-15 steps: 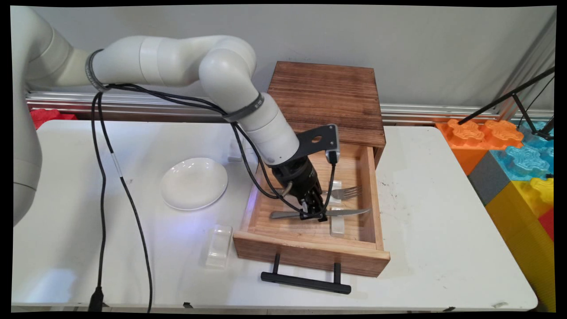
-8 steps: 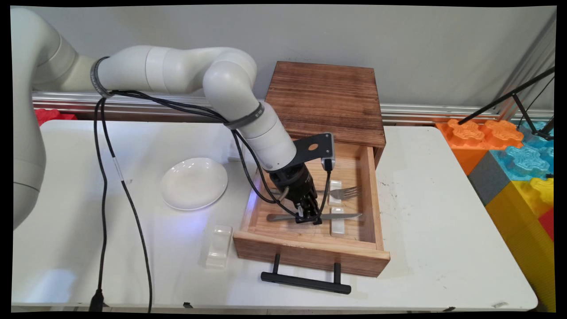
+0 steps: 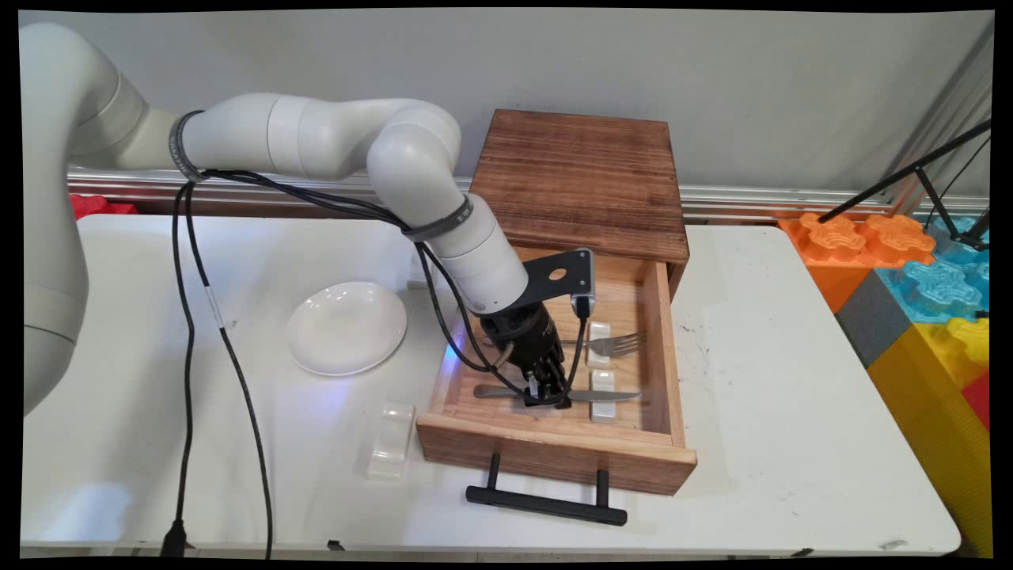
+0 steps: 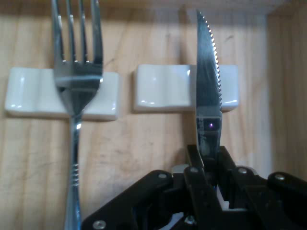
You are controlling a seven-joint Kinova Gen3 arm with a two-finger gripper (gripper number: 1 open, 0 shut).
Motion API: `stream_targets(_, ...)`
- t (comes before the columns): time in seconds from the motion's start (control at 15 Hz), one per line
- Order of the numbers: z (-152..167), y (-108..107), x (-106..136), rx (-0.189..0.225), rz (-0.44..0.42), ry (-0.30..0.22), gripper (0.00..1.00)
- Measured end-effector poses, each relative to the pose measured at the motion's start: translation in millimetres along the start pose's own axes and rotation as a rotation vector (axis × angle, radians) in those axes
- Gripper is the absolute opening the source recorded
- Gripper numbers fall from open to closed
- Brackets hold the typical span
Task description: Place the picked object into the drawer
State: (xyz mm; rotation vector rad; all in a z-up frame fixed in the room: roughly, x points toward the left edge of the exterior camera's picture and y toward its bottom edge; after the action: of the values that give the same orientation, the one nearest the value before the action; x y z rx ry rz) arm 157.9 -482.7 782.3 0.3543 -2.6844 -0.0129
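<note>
My gripper (image 3: 549,395) reaches down into the open wooden drawer (image 3: 554,455) and is shut on the handle of a steel knife (image 3: 613,395). In the hand view the knife (image 4: 207,86) runs straight up from my gripper (image 4: 209,153), its serrated blade lying across a white ceramic rest (image 4: 163,87). A fork (image 4: 76,76) lies to its left with its neck on a second white rest (image 4: 29,91). In the main view the fork (image 3: 617,343) lies behind the knife, and the knife's rest (image 3: 603,409) sits under the blade.
The drawer juts from a dark wooden cabinet (image 3: 582,178) and has a black bar handle (image 3: 546,505). A white plate (image 3: 347,326) and a third white rest (image 3: 391,439) lie on the table left of the drawer. Coloured foam blocks (image 3: 918,293) stand at the right.
My gripper has sunk lower in the drawer and moved a little toward its front left, carrying the knife down onto the white rest. The fork has stayed put.
</note>
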Motion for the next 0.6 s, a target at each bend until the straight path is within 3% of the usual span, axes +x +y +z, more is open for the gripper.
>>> stream_targets(0.27, -0.1, 2.3, -1.1, -0.010, 0.013, 0.013, 0.00)
stream_targets(0.33, -0.1, 2.6, -0.8, -0.012, 0.017, 0.015, 1.00)
stream_targets(0.6, -0.7, 3.7, -0.5, -0.013, 0.023, 0.021, 1.00)
